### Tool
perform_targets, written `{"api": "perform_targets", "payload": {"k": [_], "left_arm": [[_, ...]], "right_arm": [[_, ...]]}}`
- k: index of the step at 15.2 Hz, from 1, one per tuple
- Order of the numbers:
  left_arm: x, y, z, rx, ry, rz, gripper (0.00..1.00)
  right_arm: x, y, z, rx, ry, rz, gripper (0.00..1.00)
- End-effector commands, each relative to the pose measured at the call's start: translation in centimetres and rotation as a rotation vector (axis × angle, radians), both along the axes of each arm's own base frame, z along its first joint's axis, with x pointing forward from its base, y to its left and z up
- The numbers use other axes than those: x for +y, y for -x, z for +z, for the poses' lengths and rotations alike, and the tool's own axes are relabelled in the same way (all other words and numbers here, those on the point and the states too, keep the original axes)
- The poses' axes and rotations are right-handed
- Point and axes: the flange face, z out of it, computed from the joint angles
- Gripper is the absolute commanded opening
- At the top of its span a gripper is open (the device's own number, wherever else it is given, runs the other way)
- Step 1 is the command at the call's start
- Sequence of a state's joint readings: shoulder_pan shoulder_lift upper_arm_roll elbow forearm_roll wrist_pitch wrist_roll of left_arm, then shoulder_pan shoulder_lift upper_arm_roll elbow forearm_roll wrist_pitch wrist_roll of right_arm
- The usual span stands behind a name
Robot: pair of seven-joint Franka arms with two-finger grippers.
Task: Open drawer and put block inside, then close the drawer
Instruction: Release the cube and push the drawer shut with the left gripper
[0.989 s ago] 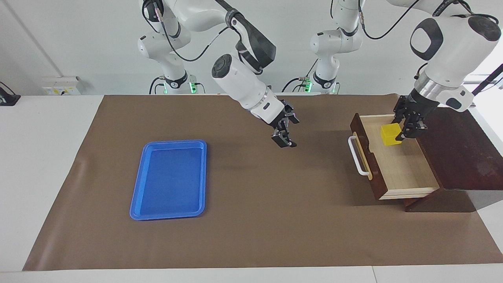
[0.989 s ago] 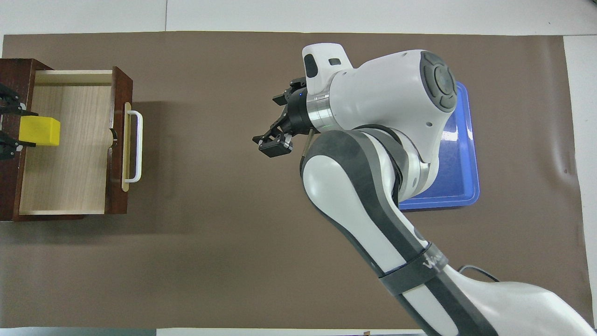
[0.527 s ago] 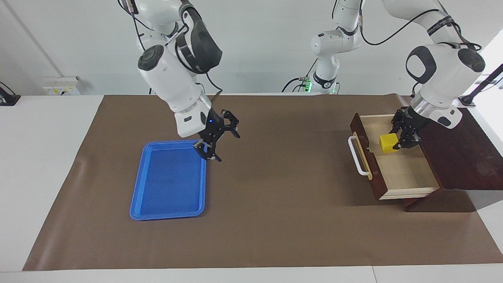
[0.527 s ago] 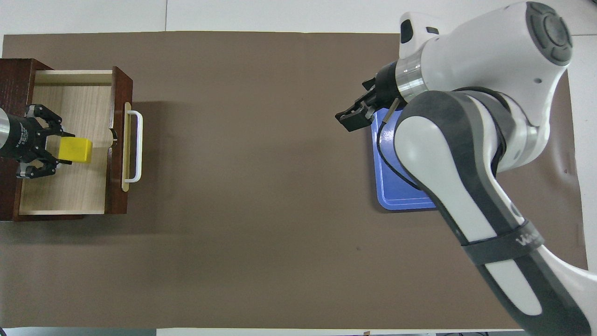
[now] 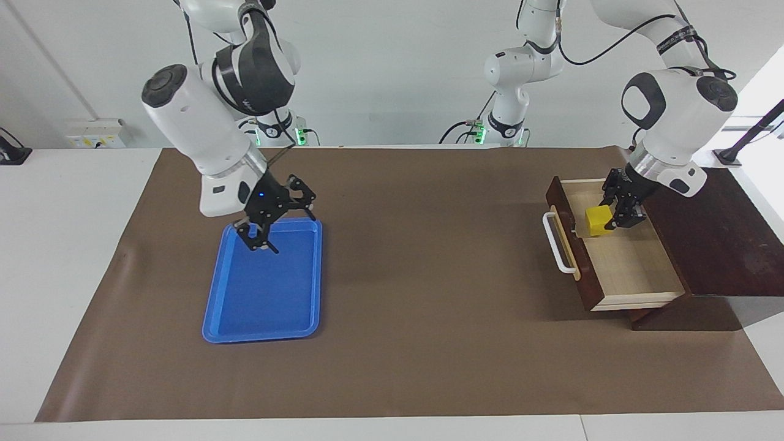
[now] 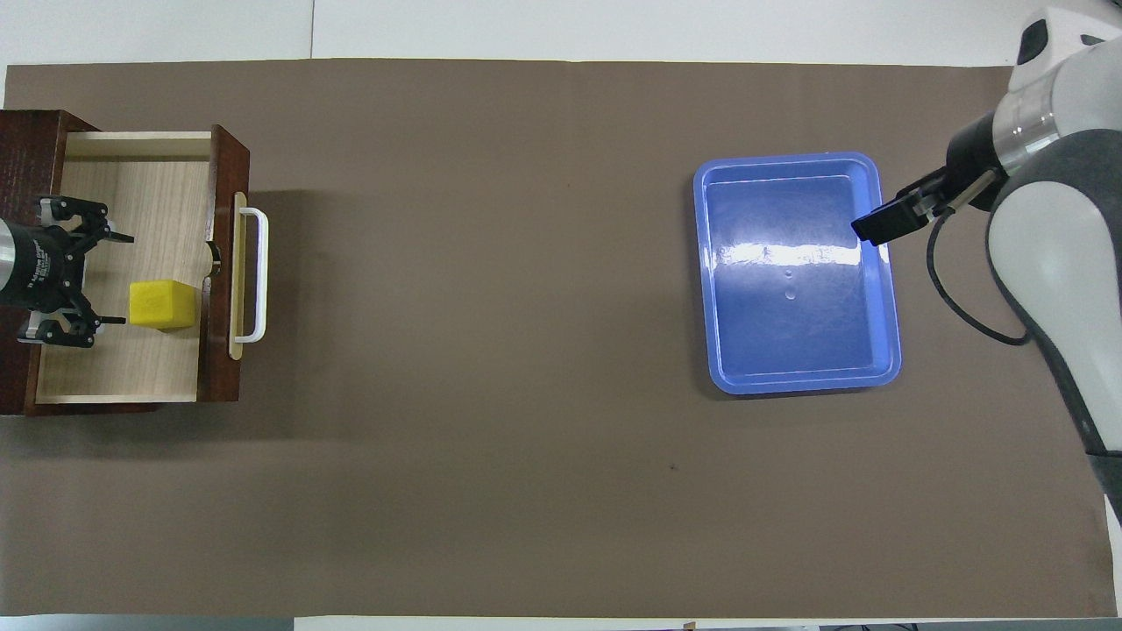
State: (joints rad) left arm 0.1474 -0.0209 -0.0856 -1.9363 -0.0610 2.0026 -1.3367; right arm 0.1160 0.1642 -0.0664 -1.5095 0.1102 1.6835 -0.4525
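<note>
The block [image 6: 162, 304] is sat in the open drawer [image 6: 140, 350], freed by the spread left tool [image 6: 105, 279]. Right tool [image 5: 269, 233], spread too, is moving over the tray [image 5: 263, 324]. Fingers could get caught if the drawer's shut early.

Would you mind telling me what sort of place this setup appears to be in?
Probably a robotics lab: two white arms mounted at a table covered by a brown mat, with staged props only, a wooden drawer, a yellow block and a blue tray.

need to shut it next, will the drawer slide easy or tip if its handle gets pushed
The drawer is probably stiff, being wood. Its white handle spans the front, so a centred push should run straight. The yellow block inside, flat-faced, may slide but not roll.
</note>
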Motion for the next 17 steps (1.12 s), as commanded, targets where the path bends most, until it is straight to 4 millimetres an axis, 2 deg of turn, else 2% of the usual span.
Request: {"api": "perform_targets", "payload": {"k": [1, 3, 5, 6, 7, 9, 12, 14, 17], "left_arm": [[-2.1, -1.9, 3.0, -0.009, 0.023, -0.013, 1.0], [-7.0, -1.9, 2.7, -0.009, 0.027, -0.029, 1.0], [-11.4, -1.5, 1.3, -0.004, 0.026, -0.009, 1.0], [-13.3, -1.3, 0.0, 0.006, 0.002, 0.001, 1.0], [-13.9, -1.5, -1.1, 0.007, -0.051, 0.015, 1.0], [-13.9, -1.8, -2.2, 0.012, -0.094, 0.06, 1.0], [-11.8, -1.7, -3.6, 0.013, -0.114, 0.073, 1.0], [-12.3, -1.2, -5.2, -0.004, -0.172, 0.034, 1.0], [-10.8, -1.7, -5.0, -0.016, -0.184, 0.041, 1.0]], "right_arm": [[-1.1, 2.7, 2.6, 0.049, 0.062, -0.16, 1.0], [-2.2, 4.5, 4.1, 0.091, 0.088, -0.264, 1.0], [-3.3, 6.1, 5.9, 0.096, 0.116, -0.316, 1.0], [-3.6, 6.9, 6.6, 0.104, 0.13, -0.344, 1.0], [-4.2, 7.4, 7.0, 0.111, 0.143, -0.4, 1.0], [-5.0, 7.9, 6.8, 0.115, 0.158, -0.472, 1.0], [-6.2, 8.5, 4.9, 0.07, 0.146, -0.487, 1.0], [-6.1, 8.6, 3.9, 0.053, 0.142, -0.488, 1.0], [-6.2, 8.1, 3.3, 0.067, 0.144, -0.491, 1.0]]}}
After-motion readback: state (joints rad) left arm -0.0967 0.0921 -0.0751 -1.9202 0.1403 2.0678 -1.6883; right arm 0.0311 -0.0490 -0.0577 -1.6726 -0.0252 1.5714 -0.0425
